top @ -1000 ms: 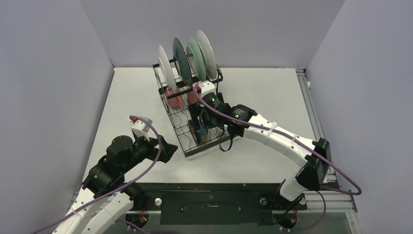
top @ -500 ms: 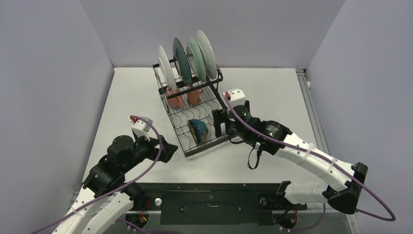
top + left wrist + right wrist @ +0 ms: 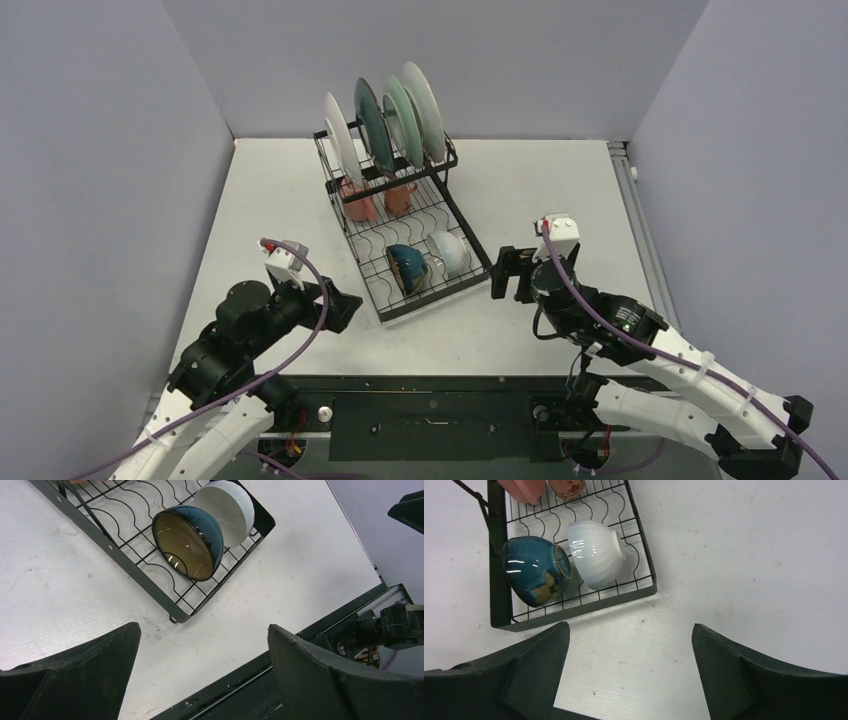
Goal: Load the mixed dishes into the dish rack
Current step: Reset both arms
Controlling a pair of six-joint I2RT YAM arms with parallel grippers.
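Observation:
The black wire dish rack (image 3: pixel 352 205) stands at the table's middle back. Several plates (image 3: pixel 385 125) stand upright in its top slots. Two pink mugs (image 3: pixel 378 200) sit under them. A dark blue-and-gold bowl (image 3: pixel 404 266) and a white bowl (image 3: pixel 448 253) lie on their sides on the lower tray; both show in the left wrist view (image 3: pixel 190 540) (image 3: pixel 227 507) and the right wrist view (image 3: pixel 535 575) (image 3: pixel 596 552). My left gripper (image 3: pixel 343 308) is open and empty, left of the rack's near corner. My right gripper (image 3: pixel 505 272) is open and empty, right of the tray.
The rack's front rail (image 3: pixel 574 607) lies just ahead of my right fingers. The table's near edge and a black base frame (image 3: pixel 320 630) show below my left fingers. Grey walls close the table on three sides.
My right arm has drawn back out of the rack to the right and toward the near edge, leaving the white bowl beside the dark bowl on the tray. The left arm has barely moved.

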